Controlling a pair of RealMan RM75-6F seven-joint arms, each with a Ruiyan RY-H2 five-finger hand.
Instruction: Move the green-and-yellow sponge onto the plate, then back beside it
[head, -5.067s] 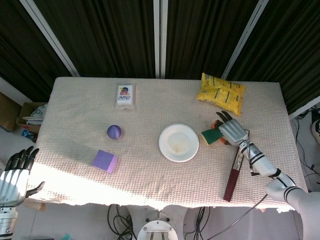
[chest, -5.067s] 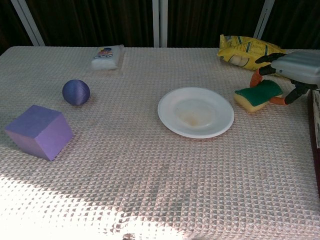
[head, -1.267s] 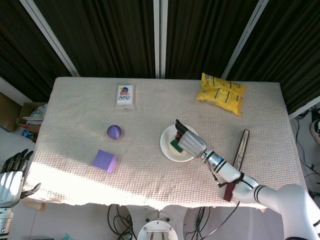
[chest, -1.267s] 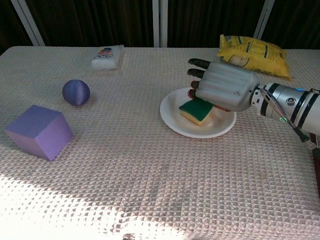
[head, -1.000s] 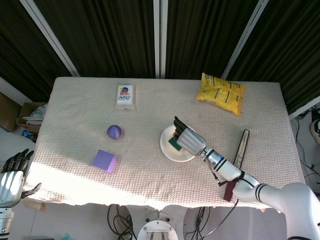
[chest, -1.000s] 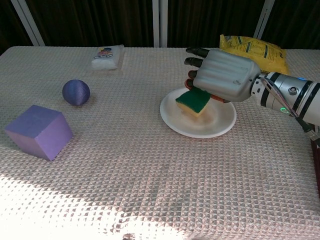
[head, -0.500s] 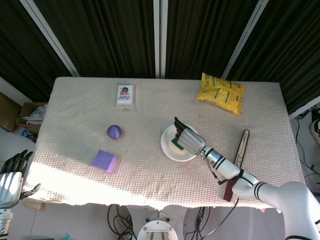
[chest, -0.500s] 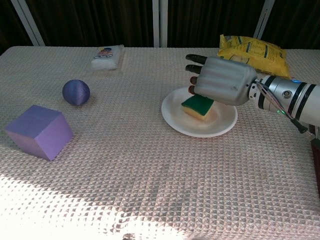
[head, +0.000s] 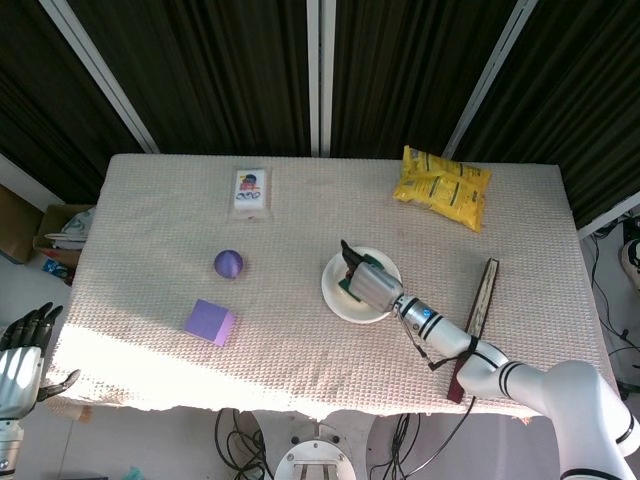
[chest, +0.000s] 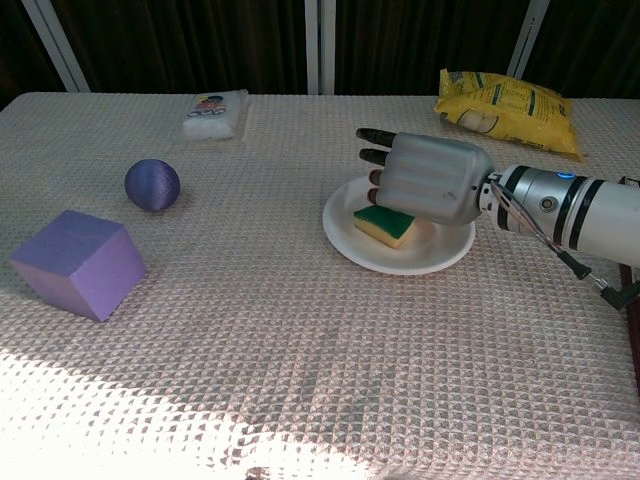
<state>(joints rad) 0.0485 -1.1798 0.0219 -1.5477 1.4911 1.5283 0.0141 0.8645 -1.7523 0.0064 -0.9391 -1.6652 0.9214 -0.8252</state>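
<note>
The green-and-yellow sponge (chest: 384, 224) lies on the white plate (chest: 400, 262), green side up, near the plate's left half. My right hand (chest: 425, 180) sits low over the sponge's right part and holds it, back of the hand upward, fingers reaching left past the plate's rim; the thumb is hidden beneath. In the head view the same right hand (head: 370, 283) covers the middle of the plate (head: 343, 308). My left hand (head: 20, 362) hangs off the table's front left corner, fingers apart, holding nothing.
A purple ball (head: 228, 263) and a purple cube (head: 209, 321) stand left of the plate. A white packet (head: 249, 192) lies at the back, a yellow snack bag (head: 442, 187) at the back right. A long dark red bar (head: 472, 330) lies right of the forearm.
The sponge, tilted and lifted a second ago, now lies flat on the plate. My right hand has sunk lower and shifted slightly left over it. The left hand barely moved.
</note>
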